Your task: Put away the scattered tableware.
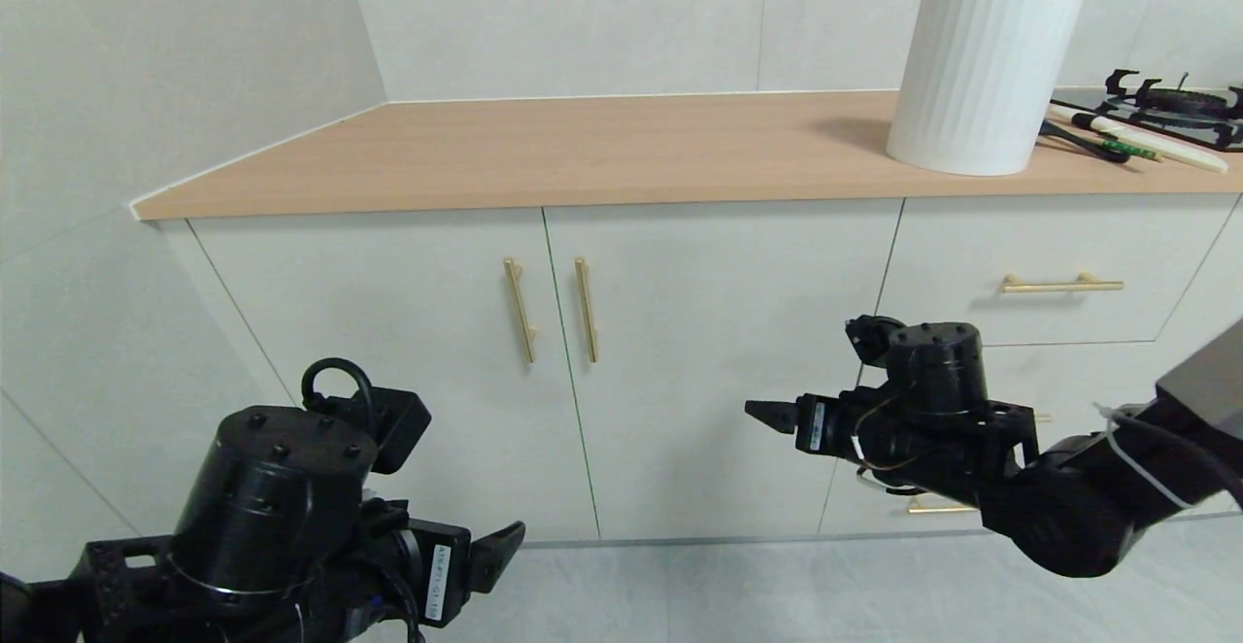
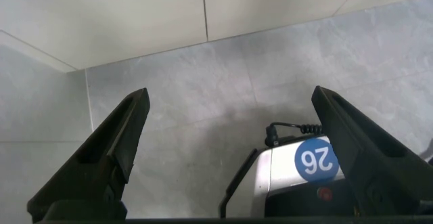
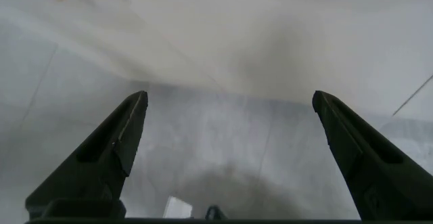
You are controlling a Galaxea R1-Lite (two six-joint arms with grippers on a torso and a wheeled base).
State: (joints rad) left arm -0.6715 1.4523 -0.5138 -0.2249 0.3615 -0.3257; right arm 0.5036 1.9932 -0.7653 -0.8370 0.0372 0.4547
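My left pincer [image 2: 230, 126] hangs low before the pale cabinet front [image 1: 680, 332] with slim brass bar handles [image 1: 520, 310], black fingers spread wide with nothing between them, over the grey tiled floor [image 2: 203, 75]. My right pincer [image 3: 230, 126] is held a little higher, in front of the same cabinets, and its fingers are also wide apart and empty. Up on the light wooden worktop [image 1: 583, 148], a tall white ribbed cylindrical container [image 1: 986, 65] stands near the front edge toward the right end. The scattered tableware lies just beside it at the right end: a long white-handled utensil [image 1: 1136, 130], a black utensil [image 1: 1083, 141] and a small green piece [image 1: 1131, 150], close together beside the black hob grate [image 1: 1175, 104]. I cannot tell whether they touch.
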